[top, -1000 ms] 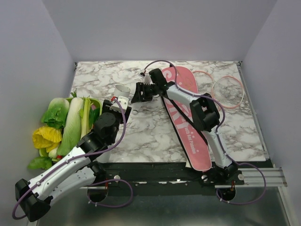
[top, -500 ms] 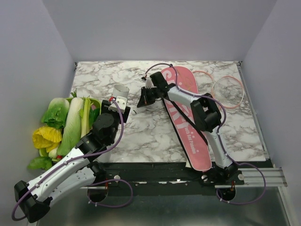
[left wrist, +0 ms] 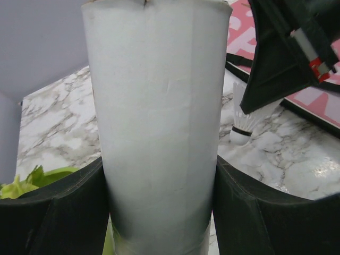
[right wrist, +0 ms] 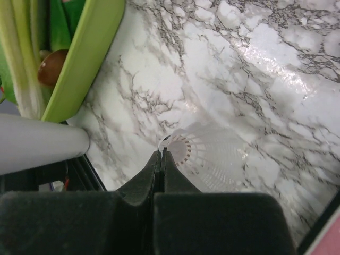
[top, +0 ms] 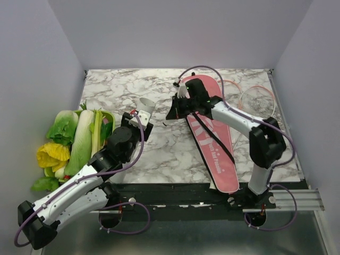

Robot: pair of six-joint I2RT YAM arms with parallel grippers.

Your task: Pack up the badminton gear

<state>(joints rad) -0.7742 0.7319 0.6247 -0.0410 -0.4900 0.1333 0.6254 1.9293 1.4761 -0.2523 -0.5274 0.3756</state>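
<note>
The right jaws have shifted rightward and pinched shut on the shuttlecock [right wrist: 212, 154] rim; left jaws clasp the tube [left wrist: 159, 133].

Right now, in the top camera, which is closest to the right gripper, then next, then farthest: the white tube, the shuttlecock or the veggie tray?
1. shuttlecock, right at the right gripper fingertips.
2. white tube, a little to its left.
3. veggie tray, far over at the table's left edge.

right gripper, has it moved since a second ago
Yes. The right gripper has shifted right across the marble table, toward the pink cover's left edge, and is now shut on a shuttlecock.
</note>
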